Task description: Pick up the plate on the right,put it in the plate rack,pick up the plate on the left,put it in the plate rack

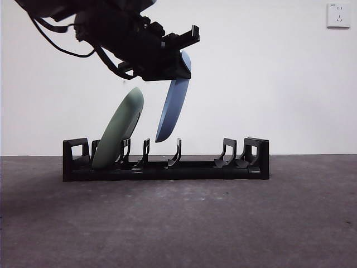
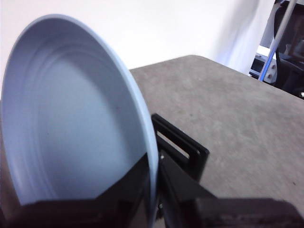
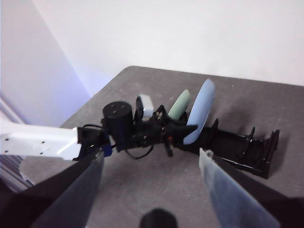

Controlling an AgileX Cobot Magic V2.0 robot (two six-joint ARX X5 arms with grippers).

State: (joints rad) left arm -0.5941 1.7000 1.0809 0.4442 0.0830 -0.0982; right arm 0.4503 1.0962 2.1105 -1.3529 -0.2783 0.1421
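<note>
A pale blue plate hangs tilted above the middle of the black plate rack, its lower edge just above the prongs. My left gripper is shut on the plate's upper rim, coming in from the upper left. In the left wrist view the blue plate fills the left half of the frame, pinched at my left gripper, with a rack post behind. A sage green plate leans in the rack's left slots. My right gripper stands open and apart, looking at the blue plate, green plate and rack.
The rack stands on a dark grey table before a white wall. A wall socket sits at the top right. The left arm stretches across the table in the right wrist view.
</note>
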